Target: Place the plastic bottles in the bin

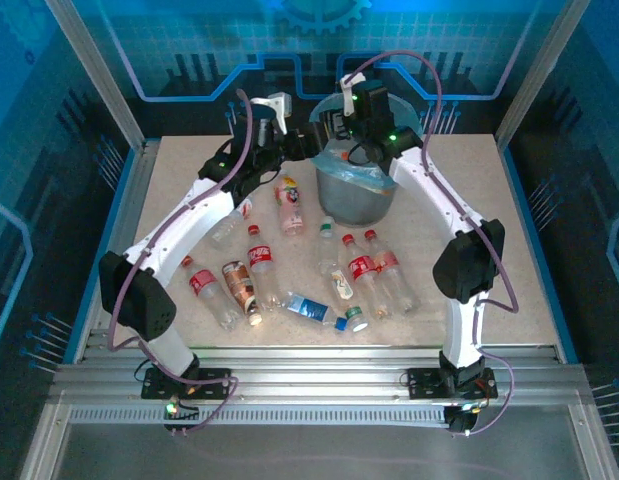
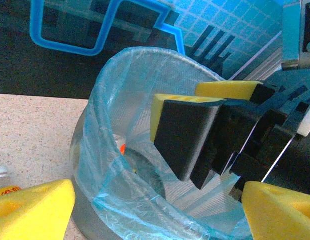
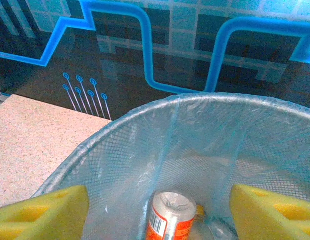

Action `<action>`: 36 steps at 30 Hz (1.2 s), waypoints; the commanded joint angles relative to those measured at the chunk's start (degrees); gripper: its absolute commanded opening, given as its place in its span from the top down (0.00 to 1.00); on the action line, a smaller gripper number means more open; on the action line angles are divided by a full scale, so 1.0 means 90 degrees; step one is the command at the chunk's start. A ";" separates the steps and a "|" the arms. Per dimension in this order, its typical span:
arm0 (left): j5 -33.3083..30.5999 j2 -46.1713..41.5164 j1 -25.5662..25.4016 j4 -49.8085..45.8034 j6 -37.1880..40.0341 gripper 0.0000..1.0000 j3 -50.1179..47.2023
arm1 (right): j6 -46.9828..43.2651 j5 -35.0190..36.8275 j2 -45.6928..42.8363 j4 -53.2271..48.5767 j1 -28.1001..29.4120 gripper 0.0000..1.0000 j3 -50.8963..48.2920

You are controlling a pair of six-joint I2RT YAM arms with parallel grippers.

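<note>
Plastic bottles [image 1: 361, 268] are mostly lying scattered on the table [image 1: 499, 170], well behind and below both grippers, back toward the arm bases. Closest to the left gripper [image 1: 304, 142] is a pink-labelled bottle [image 1: 289, 208], lying just under and behind it, not touching. On the left wrist camera a white-capped bottle [image 2: 1, 179] peeks in low beside one of its pads [image 2: 34, 210].

The bin [image 1: 361, 208] sits right in front of the left gripper. That gripper hangs next to the rim with its jaws spread apart and nothing between the yellow pads, just the bin's blue liner [image 2: 109, 165] showing through the gap.

The right gripper [image 1: 347, 122] is straight over the bin's mouth, pointing mostly sideways and slightly down. Its jaws are wide apart too, holding nothing. Directly beneath it, at the bottom of the bin, lies one drink can [image 3: 170, 216] with an orange-red label and a barcode. On the wrist camera it sits between the two pads, but well below them. From the left wrist view, the right gripper's black fingers [image 2: 190, 135] reach in over the rim.
</note>
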 commanded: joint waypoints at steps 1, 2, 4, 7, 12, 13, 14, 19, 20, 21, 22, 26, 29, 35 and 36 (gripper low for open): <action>0.0071 -0.0059 -0.0032 -0.0105 -0.0007 0.12 0.0318 | 0.0006 -0.0006 -0.0388 -0.0161 -0.0021 0.24 0.0175; 0.0103 -0.0059 -0.0039 -0.0114 0.0013 0.12 0.0359 | 0.0062 -0.0025 -0.0427 -0.0168 -0.0020 0.25 0.0192; 0.0084 -0.0049 -0.0036 -0.0232 0.0078 0.12 0.0505 | 0.0144 -0.0153 -0.0503 -0.0238 -0.0021 0.25 0.0288; 0.0076 -0.0079 -0.0046 -0.0373 0.0149 0.12 0.0653 | 0.0196 -0.0256 -0.0634 -0.0458 0.0017 0.25 0.0453; 0.0049 -0.0290 -0.0113 -0.0442 0.0344 0.12 0.0527 | 0.0359 -0.0348 -0.1254 -0.0811 0.0115 0.25 0.0222; 0.0044 -0.0334 -0.0126 -0.0471 0.0368 0.13 0.0492 | 0.0362 -0.0452 -0.1426 -0.0835 0.0134 0.25 0.0079; 0.0047 -0.0389 -0.0142 -0.0523 0.0395 0.13 0.0442 | 0.0363 -0.0559 -0.1641 -0.0872 0.0155 0.25 -0.0110; 0.0100 -0.0778 -0.0394 -0.0863 0.1042 0.13 0.0180 | 0.0475 -0.0841 -0.3064 -0.1131 0.0296 0.26 -0.1596; 0.0107 -0.0892 -0.0510 -0.0901 0.1267 0.13 0.0052 | 0.0519 -0.0868 -0.3412 -0.1164 0.0307 0.27 -0.2025; 0.0128 -0.1067 -0.0644 -0.0837 0.1571 0.13 -0.0148 | 0.0546 -0.0868 -0.3787 -0.1180 0.0308 0.27 -0.2541; 0.0146 -0.1223 -0.0780 -0.0717 0.1842 0.13 -0.0386 | 0.0562 -0.0839 -0.4103 -0.1177 0.0301 0.27 -0.3023; 0.0514 -0.1931 -0.1218 -0.0301 0.2671 0.13 -0.1412 | 0.0688 -0.0633 -0.5292 -0.1301 0.0109 0.30 -0.4947; 0.1035 -0.2333 -0.1385 0.0019 0.3087 0.12 -0.2173 | 0.0792 -0.0598 -0.5732 -0.1910 -0.0031 0.30 -0.5691; 0.1248 -0.2325 -0.2163 -0.0038 0.3750 0.14 -0.2455 | 0.0884 -0.0612 -0.6069 -0.2260 -0.0178 0.30 -0.6712; 0.1194 -0.2325 -0.2370 -0.0099 0.3895 0.14 -0.2387 | 0.0890 -0.0629 -0.6024 -0.2202 -0.0221 0.30 -0.6830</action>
